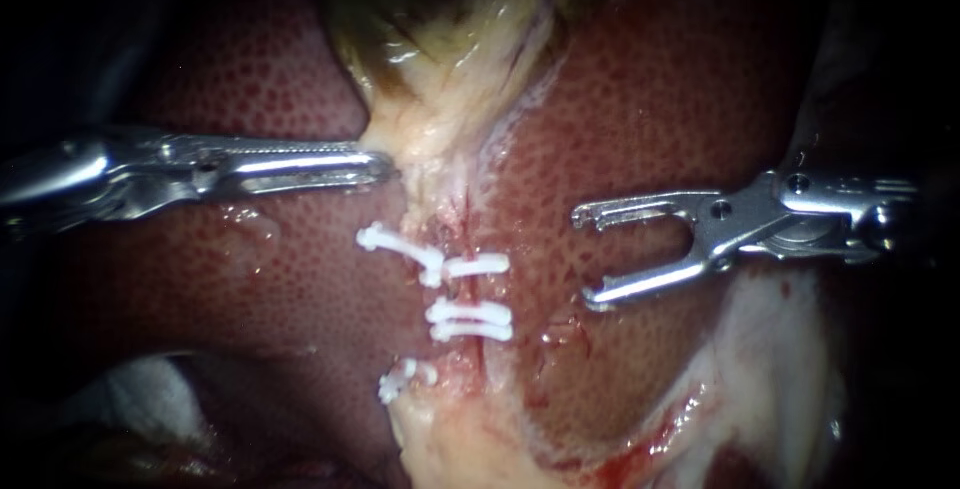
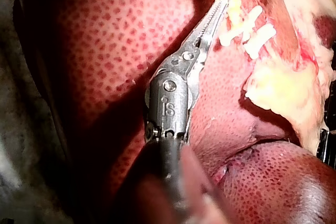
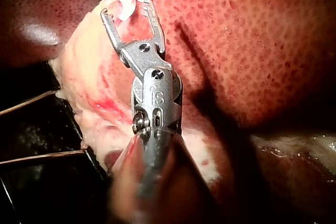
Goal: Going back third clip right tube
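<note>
Going back: my right instrument (image 1: 585,259), at the right-centre of the frame, should in my judgement leave straight along its own shaft, away from the clips.
Right jaws: wide open and empty, with nothing between them.
Right tube: the right tube (image 1: 466,289) runs down the centre of the frame and carries three white clips (image 1: 472,319), one above and two close together below.
Left instrument: the left instrument (image 1: 388,162) enters from the left-centre, its jaws closed on the edge of the pale tissue (image 1: 430,139) under the gallbladder (image 1: 440,9); an even pull is best.
Care: the open jaw tips are near the liver (image 1: 640,109); lift them, do not drag them.
</note>
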Robot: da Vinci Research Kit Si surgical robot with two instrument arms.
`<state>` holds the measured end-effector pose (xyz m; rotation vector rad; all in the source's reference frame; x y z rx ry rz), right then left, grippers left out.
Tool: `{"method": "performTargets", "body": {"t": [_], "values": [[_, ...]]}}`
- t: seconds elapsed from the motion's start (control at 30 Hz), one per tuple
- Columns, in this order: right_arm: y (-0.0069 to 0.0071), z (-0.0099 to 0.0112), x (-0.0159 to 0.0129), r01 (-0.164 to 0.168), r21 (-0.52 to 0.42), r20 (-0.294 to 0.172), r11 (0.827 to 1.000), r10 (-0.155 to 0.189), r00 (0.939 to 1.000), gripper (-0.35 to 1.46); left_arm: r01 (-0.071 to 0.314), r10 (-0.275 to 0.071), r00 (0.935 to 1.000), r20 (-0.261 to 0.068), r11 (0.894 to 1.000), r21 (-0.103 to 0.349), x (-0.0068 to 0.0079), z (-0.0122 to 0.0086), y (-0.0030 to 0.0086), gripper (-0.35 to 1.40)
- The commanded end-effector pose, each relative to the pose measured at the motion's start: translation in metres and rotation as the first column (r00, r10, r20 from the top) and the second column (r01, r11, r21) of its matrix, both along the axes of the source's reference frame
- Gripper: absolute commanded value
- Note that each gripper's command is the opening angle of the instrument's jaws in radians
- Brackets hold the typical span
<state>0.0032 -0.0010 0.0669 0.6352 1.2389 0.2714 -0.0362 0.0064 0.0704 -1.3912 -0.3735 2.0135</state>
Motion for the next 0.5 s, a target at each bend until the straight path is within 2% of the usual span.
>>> {"method": "performTargets", "body": {"t": [0.03, 0.5], "values": [[0.0000, 0.0000, 0.0000, 0.000, 0.000, 0.000, 1.000, 0.000, 1.0000, 0.50, -0.005, 0.005, 1.0000, -0.003, 1.000, 0.001, -0.0002, 0.0001, -0.0001, -0.35], [0.0000, -0.0001, 0.0001, 0.000, 0.000, 0.000, 1.000, 0.000, 1.0000, 0.50, -0.009, 0.009, 1.0000, 0.000, 1.000, 0.000, -0.0003, 0.0003, -0.0001, -0.35]]}}
